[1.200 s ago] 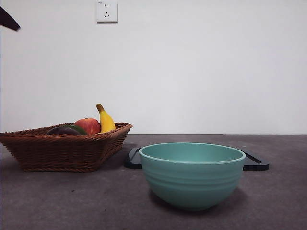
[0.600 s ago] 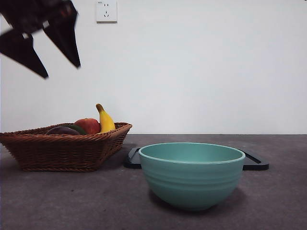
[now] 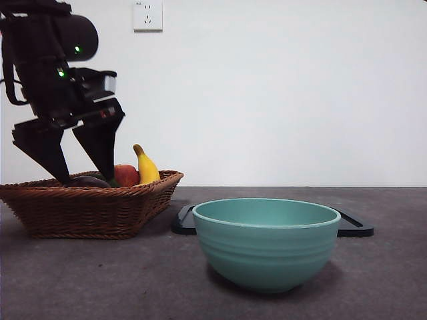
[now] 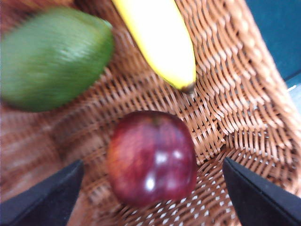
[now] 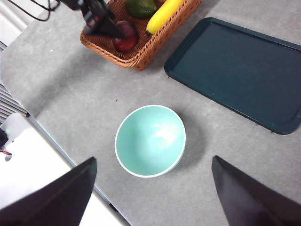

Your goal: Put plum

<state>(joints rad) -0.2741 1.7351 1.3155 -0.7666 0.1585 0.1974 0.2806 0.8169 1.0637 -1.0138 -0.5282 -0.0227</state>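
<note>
The plum (image 4: 151,157), dark maroon and glossy, lies on the floor of the wicker basket (image 4: 235,94). My left gripper (image 4: 151,164) is open, one jaw on each side of the plum, apart from it. In the front view the left gripper (image 3: 87,177) reaches down into the basket (image 3: 87,210), with the plum (image 3: 85,181) showing dark at the rim between its fingertips. From high above, the right wrist view shows the plum (image 5: 127,41) beside the left gripper (image 5: 101,21). My right gripper (image 5: 153,161) hangs open and empty over the table.
A green fruit (image 4: 51,59) and a banana (image 4: 160,37) share the basket, and a red-orange fruit (image 3: 127,175) sits beside the banana (image 3: 147,167). A teal bowl (image 3: 267,243) stands at the front middle. A dark tray (image 5: 235,70) lies behind it.
The left arm has come down from the top left corner to the basket, and its open jaws now straddle the plum. The fruits, bowl and tray have not moved.
</note>
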